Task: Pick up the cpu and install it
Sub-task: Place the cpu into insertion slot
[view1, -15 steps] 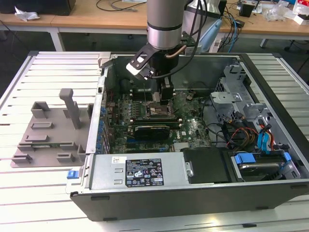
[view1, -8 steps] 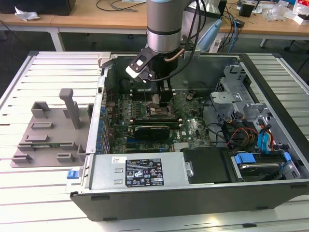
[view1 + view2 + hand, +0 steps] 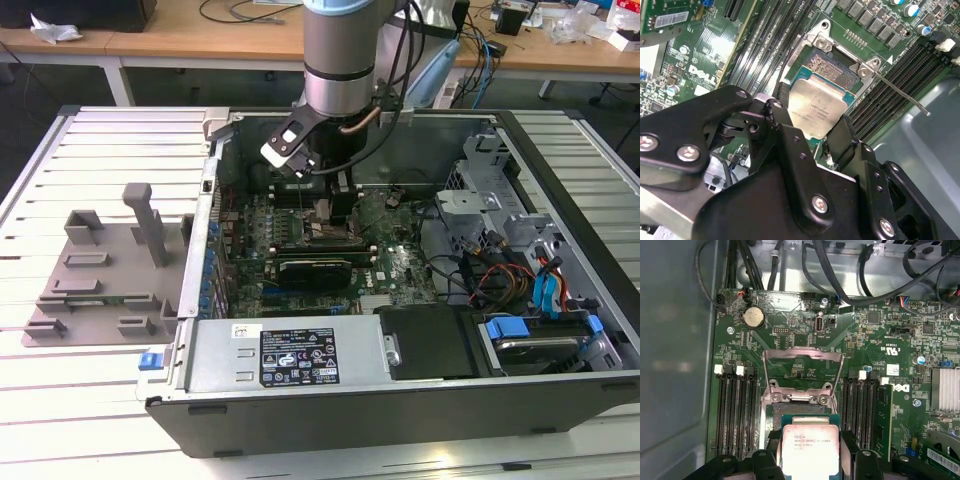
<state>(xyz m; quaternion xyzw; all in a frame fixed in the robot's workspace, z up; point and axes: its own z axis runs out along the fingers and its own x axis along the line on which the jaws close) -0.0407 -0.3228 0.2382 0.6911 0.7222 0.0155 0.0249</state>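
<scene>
In the exterior view, the arm (image 3: 338,60) reaches into an open metal computer case (image 3: 560,180). Its gripper (image 3: 328,212) is low over the green motherboard (image 3: 400,265). A gray plastic fixture (image 3: 100,270) lies on the slatted table (image 3: 60,140).

In the second wrist view, the matte black gripper (image 3: 812,127) is clenched on the cpu (image 3: 817,110), a flat square with a dull silvery lid and thin green edge, held partly over the open socket (image 3: 832,67).

In the first wrist view, the cpu (image 3: 810,447) sits between the fingers (image 3: 849,445), near the raised steel load plate (image 3: 802,357).

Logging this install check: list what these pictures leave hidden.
First wrist view: silvery square metal-topped cpu, one edge cut off by the frame.
Second wrist view: metal-framed socket's pin field, partly covered by the cpu.
Both wrist views: whether the cpu is seated; black pincer hides its sides.
</scene>
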